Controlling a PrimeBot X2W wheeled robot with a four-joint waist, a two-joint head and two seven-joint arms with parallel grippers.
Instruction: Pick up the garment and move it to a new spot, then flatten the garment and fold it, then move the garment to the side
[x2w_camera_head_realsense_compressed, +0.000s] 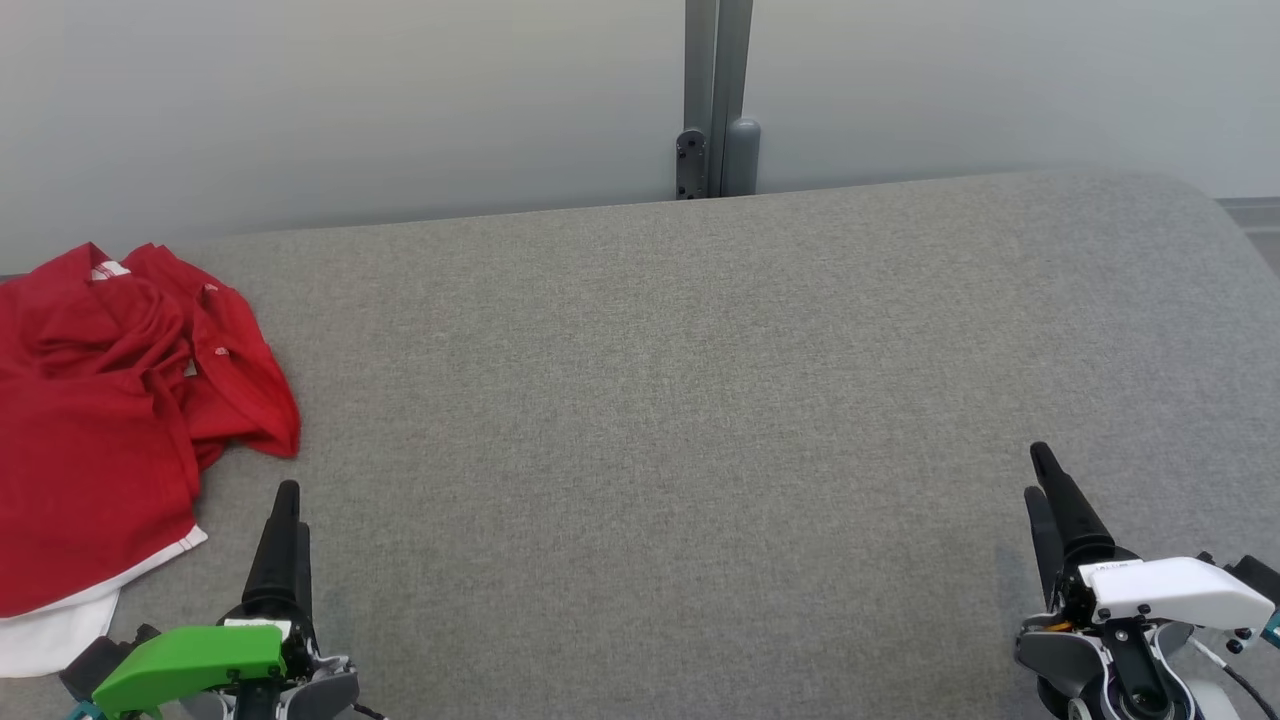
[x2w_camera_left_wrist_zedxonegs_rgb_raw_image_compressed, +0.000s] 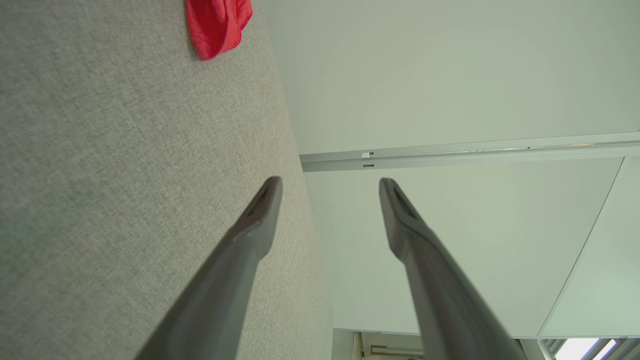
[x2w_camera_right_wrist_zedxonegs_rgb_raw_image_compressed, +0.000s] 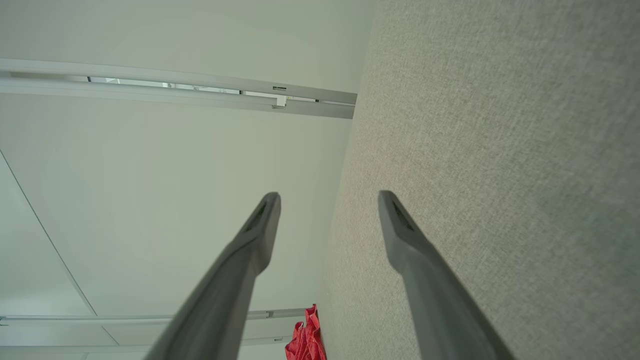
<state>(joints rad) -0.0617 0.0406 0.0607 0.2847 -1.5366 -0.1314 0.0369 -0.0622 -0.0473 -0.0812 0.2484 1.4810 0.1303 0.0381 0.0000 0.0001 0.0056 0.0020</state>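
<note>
The left pincer hangs open and empty over the near left part of the bench. The right pincer is open and empty as well, over the near right part of the bench. The garment lies crumpled at the left end of the bench, red in deep folds with some white at its near edge, and part of it runs out of the head view. I judge that nothing of the task is done yet, so the step in hand is the pick-up, and the left pincer is the better placed for it. To do it well, the pincer should come down on a raised fold, not on flat cloth, and close fully before lifting. Thin jersey may slip, so the lift should be slow and high enough that the hanging cloth does not drag. The bare middle of the bench gives room for flattening.
</note>
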